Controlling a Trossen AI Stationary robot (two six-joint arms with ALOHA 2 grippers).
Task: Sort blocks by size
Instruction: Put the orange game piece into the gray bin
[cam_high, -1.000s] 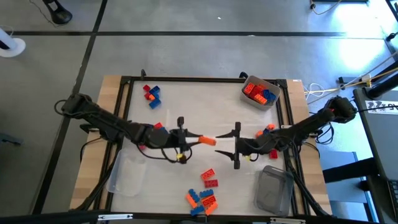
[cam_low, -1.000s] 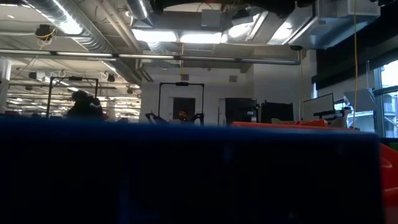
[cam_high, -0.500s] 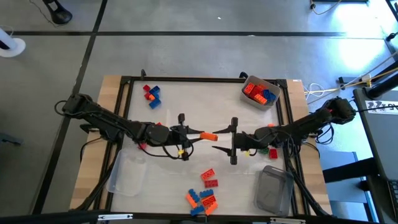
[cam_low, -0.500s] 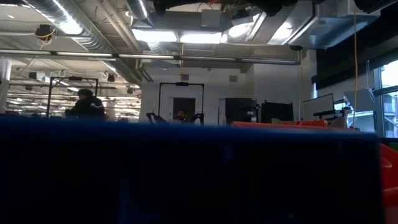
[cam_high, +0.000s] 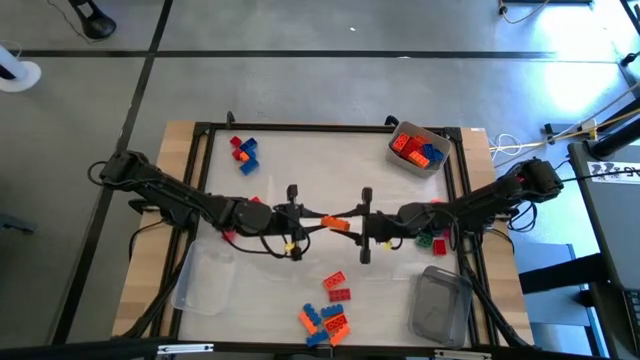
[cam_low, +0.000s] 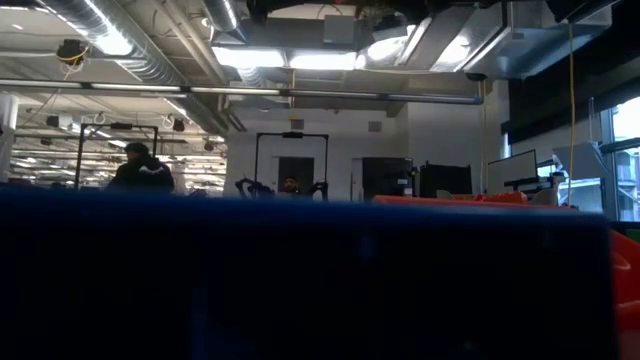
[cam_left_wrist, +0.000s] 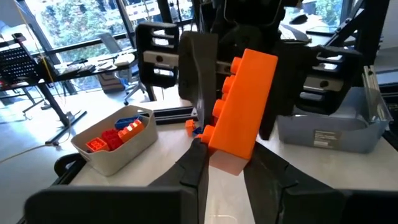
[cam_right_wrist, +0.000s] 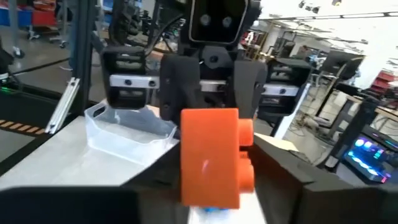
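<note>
Item: orange brick, long format, one of the blocks to be sorted by size; located mid-air at the centre of the high view, bridged between the two arms. Left gripper is clamped on one end, its fingers pressing the brick's studded face and underside in the left wrist view. Right gripper meets it from the frame's right; its jaws bracket the opposite end, though whether they have fully taken hold cannot be told. Handling, as judged: rigid moulded plastic, very light, not fragile, with smooth glossy faces that may slide or pivot under a weak pinch. Best hold: across the two plain side walls near an end, studs left free, pads square to the faces. Risk: twisting or dropping if one grip lets go before the other is firm. Other stock: loose bricks at lower centre, a small cluster at upper left, a filled tub at upper right, a clear tub at lower right, another clear tub at lower left.
</note>
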